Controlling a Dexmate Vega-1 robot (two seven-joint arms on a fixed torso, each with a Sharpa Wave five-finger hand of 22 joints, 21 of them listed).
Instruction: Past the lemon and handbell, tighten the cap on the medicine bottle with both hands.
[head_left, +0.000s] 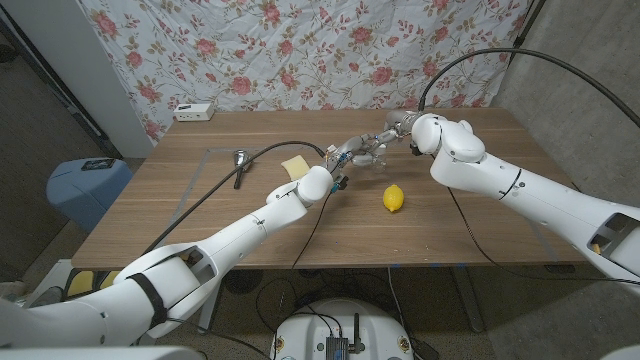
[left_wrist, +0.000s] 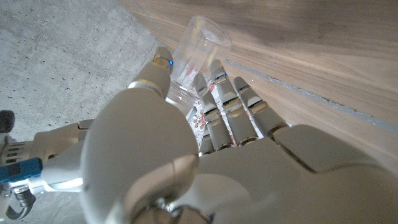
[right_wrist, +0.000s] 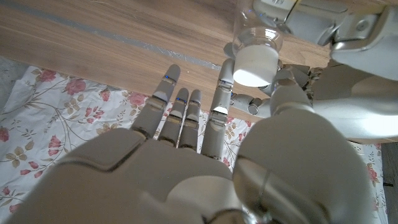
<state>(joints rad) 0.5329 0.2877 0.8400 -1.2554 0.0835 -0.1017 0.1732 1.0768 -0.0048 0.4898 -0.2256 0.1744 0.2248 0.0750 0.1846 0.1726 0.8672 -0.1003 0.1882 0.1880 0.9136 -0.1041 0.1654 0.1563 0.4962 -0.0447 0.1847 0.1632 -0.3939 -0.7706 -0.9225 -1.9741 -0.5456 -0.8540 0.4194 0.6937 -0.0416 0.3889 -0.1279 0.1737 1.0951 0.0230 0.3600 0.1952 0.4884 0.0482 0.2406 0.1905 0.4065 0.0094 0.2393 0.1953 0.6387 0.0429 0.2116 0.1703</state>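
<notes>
While both arms meet past the lemon (head_left: 394, 198) on the table (head_left: 470, 240), my left hand (left_wrist: 205, 124) grips the clear medicine bottle (left_wrist: 196, 53) around its body. My right hand (right_wrist: 205, 137) pinches the white cap (right_wrist: 254, 65), other fingers spread. The bottle looks light, rigid and slick; hold the body firm, turn only the cap. Contents: cannot tell.

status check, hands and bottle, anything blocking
Left hand grips the clear medicine bottle. Right hand at the white cap, fingers spread, grip not confirmed. Lemon and handbell on the table, clear of both hands.
</notes>
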